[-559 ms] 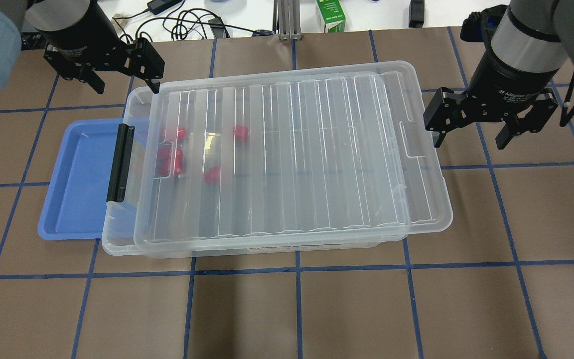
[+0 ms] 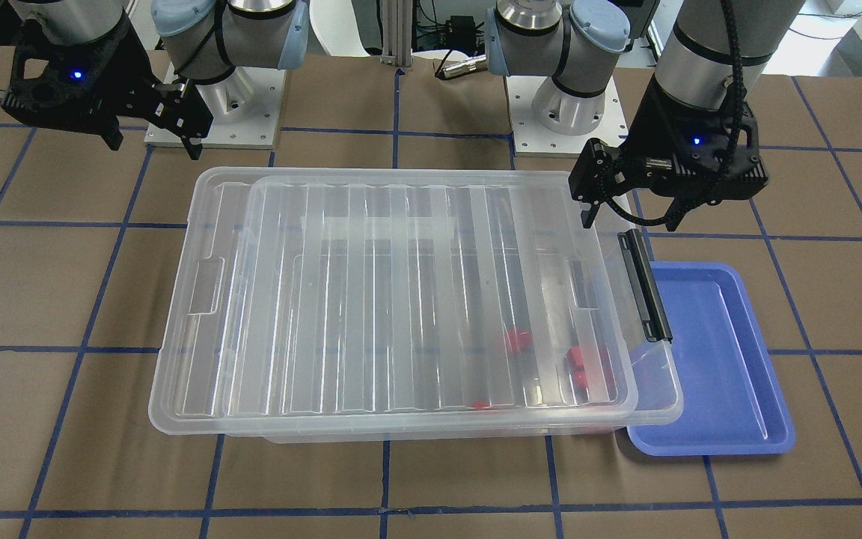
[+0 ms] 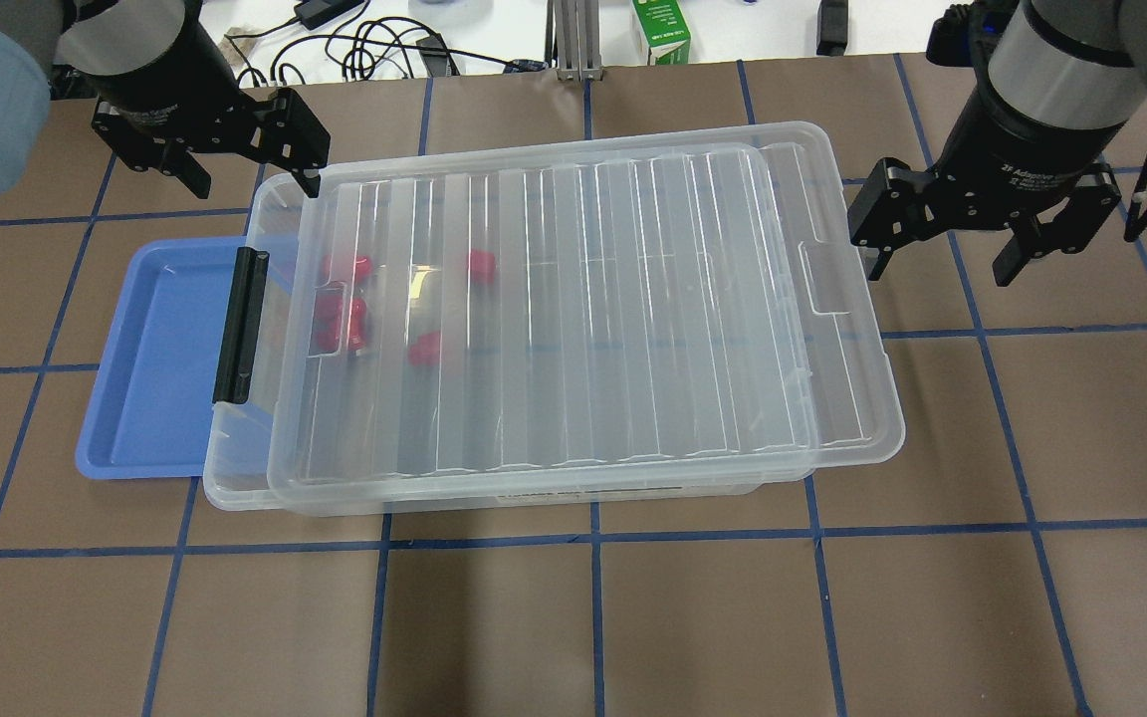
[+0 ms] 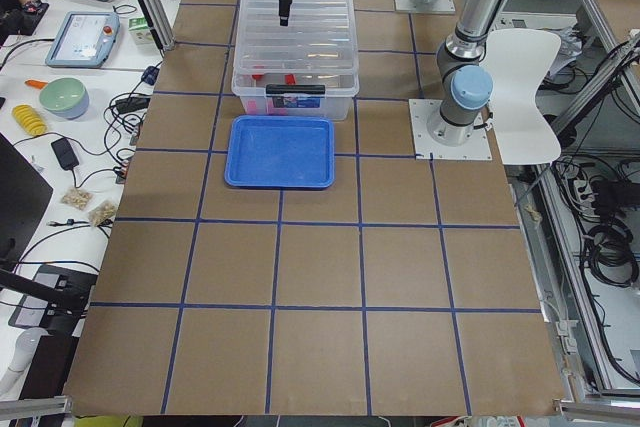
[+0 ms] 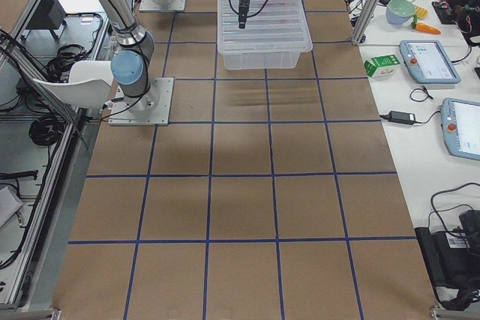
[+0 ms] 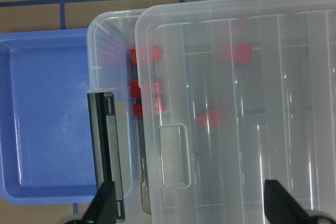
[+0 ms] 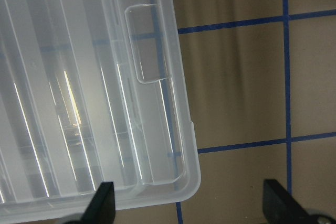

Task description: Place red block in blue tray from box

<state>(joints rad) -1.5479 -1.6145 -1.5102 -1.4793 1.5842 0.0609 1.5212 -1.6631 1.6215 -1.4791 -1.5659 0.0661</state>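
Above red blocks (image 3: 349, 319): ribbed lid (image 3: 583, 299), askew | blue tray (image 3: 155, 358) beside box (image 3: 231, 488)

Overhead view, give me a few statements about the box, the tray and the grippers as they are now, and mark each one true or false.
1. The lid lies on the box but sits shifted, leaving a strip at the latch end uncovered. True.
2. A red block already lies in the blue tray. False: the red blocks all show inside the box, seen through the lid.
3. The left gripper and the right gripper are open and hold nothing. True.
4. The red blocks sit at the end of the box far from the blue tray. False: they lie at the end nearest the tray, close to the black latch.
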